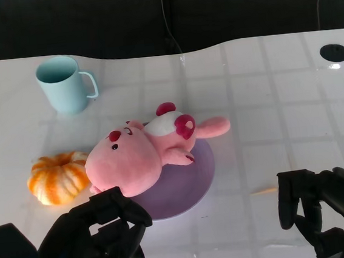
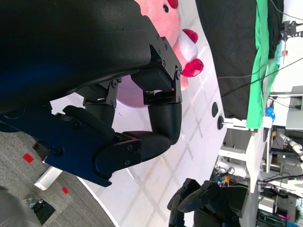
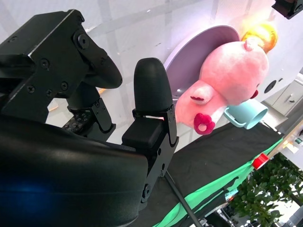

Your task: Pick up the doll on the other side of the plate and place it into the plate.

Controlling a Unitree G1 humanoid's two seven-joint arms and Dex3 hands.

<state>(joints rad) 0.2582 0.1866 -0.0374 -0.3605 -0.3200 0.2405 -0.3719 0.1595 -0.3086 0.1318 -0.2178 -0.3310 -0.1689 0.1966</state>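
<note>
A pink plush doll (image 1: pixel 144 156) with pink ears and dark red feet lies on the lilac plate (image 1: pixel 193 188) in the middle of the table, its head hanging over the plate's left rim. The doll (image 3: pixel 232 80) and plate (image 3: pixel 199 52) also show in the right wrist view, and the doll's (image 2: pixel 184 47) white belly and red foot in the left wrist view. My left hand (image 1: pixel 94 243) hovers at the near edge, just in front of the doll's head, holding nothing, fingers curled. My right hand (image 1: pixel 320 215) is at the lower right, apart from the plate, fingers apart and holding nothing.
A plush orange pumpkin (image 1: pixel 58 176) sits left of the doll's head. A light blue mug (image 1: pixel 64 84) stands at the back left. Two dark round holes (image 1: pixel 334 52) mark the table's far corners. A dark curtain hangs behind the table.
</note>
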